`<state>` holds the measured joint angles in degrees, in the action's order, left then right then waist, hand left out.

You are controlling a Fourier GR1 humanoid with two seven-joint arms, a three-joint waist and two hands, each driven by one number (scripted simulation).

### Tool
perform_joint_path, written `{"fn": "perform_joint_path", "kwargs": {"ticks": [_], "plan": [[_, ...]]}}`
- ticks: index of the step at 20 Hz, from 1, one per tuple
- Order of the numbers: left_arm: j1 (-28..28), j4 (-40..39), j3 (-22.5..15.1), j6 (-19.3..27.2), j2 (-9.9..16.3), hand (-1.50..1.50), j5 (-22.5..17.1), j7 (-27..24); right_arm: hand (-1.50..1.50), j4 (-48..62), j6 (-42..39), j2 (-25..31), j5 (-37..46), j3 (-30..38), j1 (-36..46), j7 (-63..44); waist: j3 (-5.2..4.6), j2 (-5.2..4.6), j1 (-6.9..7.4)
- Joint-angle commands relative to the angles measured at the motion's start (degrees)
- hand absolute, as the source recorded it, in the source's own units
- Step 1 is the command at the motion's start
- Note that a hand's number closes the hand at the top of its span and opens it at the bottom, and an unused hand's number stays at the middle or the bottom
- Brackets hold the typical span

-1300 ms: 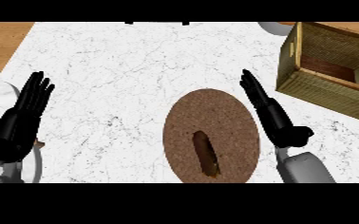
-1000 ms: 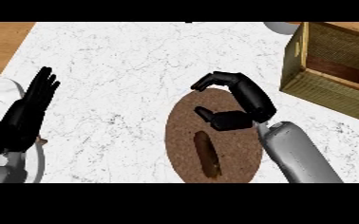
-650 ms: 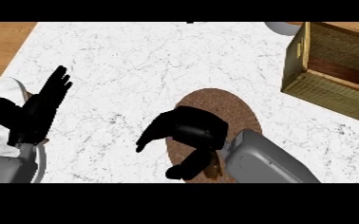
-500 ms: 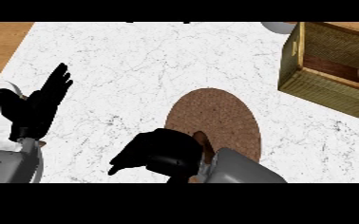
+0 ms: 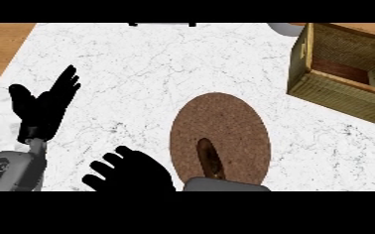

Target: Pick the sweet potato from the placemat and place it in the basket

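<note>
— Where is the sweet potato [image 5: 210, 157]?

— It lies on my round brown placemat [image 5: 221, 129], near its lower edge. The basket [image 5: 338, 69] sits far off, up at the right.

— And your hands?

— My right hand [image 5: 135, 171] is low, left of the placemat — fingers spread, holding nothing. My left hand [image 5: 45, 108] rests open at the left edge, fingers up.

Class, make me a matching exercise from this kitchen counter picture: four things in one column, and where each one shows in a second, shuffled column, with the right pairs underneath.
Things
1. sweet potato
2. basket
3. left hand
4. placemat

Places
A. at the left edge, fingers up
B. lying on the placemat's lower part
C. at the right edge of the counter
D. on the counter, below the middle

Pairs: 1-B, 2-C, 3-A, 4-D
</note>
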<state>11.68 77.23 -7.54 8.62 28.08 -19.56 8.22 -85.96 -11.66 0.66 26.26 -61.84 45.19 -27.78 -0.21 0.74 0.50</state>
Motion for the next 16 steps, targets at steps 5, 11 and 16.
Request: {"fn": "perform_joint_path", "kwargs": {"ticks": [5,11,16], "plan": [[1.6,-0.7,-0.6,1.5,-1.8,0.00,0.8,1.6,-1.50,-1.2,-17.9,-0.6,1.6,5.7,19.7,-25.8,0.03,0.41,-0.48],[3.6,-3.4,1.5,-1.3,0.0,0.00,0.2,0.4,-1.50,2.9,-31.9,-0.6,-17.3,13.3,27.5,-33.3,-0.07,-0.11,-0.73],[1.9,-0.8,2.1,-0.6,0.2,0.00,0.5,1.3,-1.50,5.9,-36.0,-0.6,-26.0,17.9,29.5,-36.8,0.13,-0.14,-0.85]]}}
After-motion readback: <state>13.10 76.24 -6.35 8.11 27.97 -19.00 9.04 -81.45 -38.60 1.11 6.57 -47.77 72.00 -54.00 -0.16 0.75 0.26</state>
